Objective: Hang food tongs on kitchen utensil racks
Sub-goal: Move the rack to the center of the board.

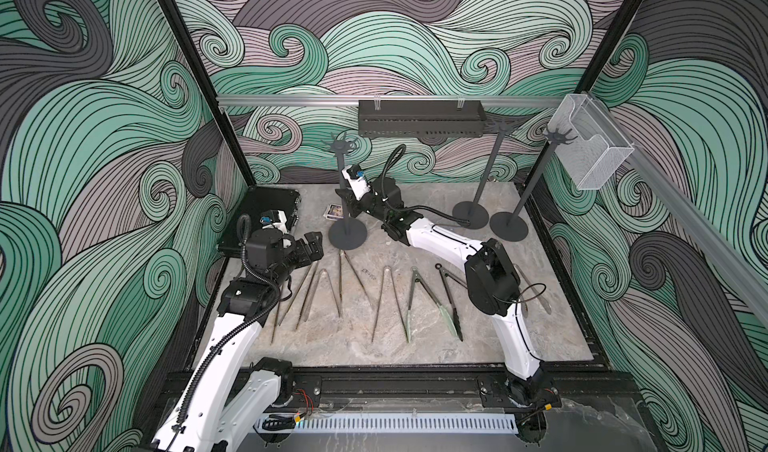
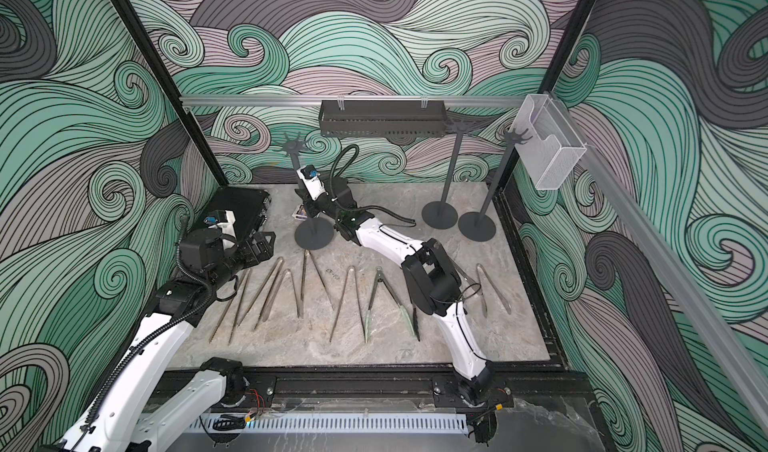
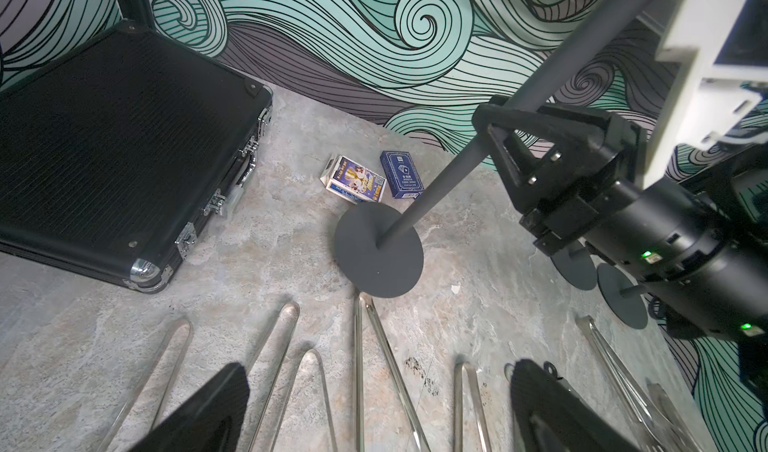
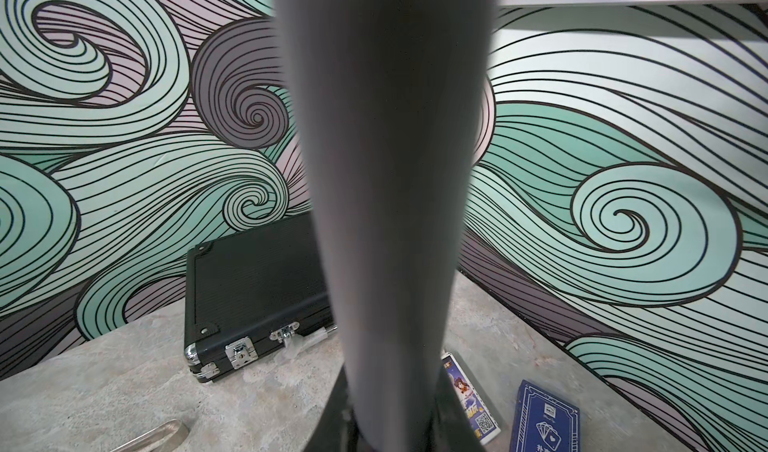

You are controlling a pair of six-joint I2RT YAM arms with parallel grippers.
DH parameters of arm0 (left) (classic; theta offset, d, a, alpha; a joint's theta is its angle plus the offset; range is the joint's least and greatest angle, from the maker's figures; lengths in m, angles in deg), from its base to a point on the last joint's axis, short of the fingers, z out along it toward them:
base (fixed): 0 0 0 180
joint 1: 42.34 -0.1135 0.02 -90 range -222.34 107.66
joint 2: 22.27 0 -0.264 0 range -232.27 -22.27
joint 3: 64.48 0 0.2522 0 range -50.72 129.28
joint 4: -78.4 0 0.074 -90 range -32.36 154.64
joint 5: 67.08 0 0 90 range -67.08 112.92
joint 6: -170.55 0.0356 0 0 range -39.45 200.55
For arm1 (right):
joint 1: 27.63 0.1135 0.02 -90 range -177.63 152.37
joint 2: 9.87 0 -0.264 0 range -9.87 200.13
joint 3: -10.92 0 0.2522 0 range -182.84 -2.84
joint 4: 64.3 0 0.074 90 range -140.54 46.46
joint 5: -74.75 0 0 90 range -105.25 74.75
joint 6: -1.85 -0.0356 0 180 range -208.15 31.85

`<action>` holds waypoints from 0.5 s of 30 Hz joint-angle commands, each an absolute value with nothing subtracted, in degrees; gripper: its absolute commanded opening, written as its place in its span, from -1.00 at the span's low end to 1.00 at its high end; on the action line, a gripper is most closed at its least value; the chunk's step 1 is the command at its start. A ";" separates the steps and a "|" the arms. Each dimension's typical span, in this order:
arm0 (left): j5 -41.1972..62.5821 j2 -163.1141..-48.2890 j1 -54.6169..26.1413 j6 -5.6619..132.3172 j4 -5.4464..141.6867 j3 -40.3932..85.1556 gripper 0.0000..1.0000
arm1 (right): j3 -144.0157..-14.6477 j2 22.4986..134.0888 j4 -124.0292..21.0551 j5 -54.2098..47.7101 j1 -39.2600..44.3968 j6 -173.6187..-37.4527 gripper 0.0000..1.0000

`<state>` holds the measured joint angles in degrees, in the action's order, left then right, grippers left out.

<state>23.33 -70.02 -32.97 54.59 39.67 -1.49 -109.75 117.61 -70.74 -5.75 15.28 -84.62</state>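
Containers first: black case (image 1: 262, 204) sits shut in the far left corner of the worktop (image 1: 332, 350), latches done up, so no telling what's inside. A dark perforated shelf (image 1: 419, 117) hangs off the silver rail (image 1: 291, 99) along the far wall, and a clear mesh basket (image 1: 590, 150) hangs on the right side rail. Can't tell if either holds anything.

All the food tongs (image 1: 387, 269) lie flat in a row across the middle of the worktop. Long axes run near-to-far, closed bend ends point far and open tips fan toward the near edge. The ones at the left end slant a bit. The green-tipped pair (image 1: 409, 327) and black-tipped pair (image 1: 457, 323) sit right of centre. One last pair (image 2: 480, 267) is partly hidden behind the right arm.

Just far of the row, left of centre, stands the first rack (image 1: 348, 233). The second rack (image 1: 488, 171) and third rack (image 1: 536, 179) stand together at the far right. The right tool (image 3: 492, 123) is clamped around the first rack's pole, partway up. The left tool (image 1: 313, 245) hovers spread wide with nothing in it, over the bend ends at the left of the row.

Two small card boxes (image 3: 357, 179) lie just far of the first rack's base. The worktop is grey marbled stone-look, and the walls are teal, mauve and grey swirls.
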 commanded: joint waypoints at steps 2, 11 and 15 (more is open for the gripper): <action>22.14 -69.49 -32.76 55.15 38.64 -1.57 0.97 | -110.50 114.35 -75.16 -4.62 15.43 -84.32 -1.00; 20.99 -68.48 -32.76 55.09 38.58 -2.04 0.97 | -101.19 107.36 -77.51 -4.17 15.48 -85.14 -1.00; 20.99 -67.95 -32.76 55.15 38.14 -2.20 0.97 | -96.35 103.29 -78.55 -4.16 15.60 -85.76 -1.00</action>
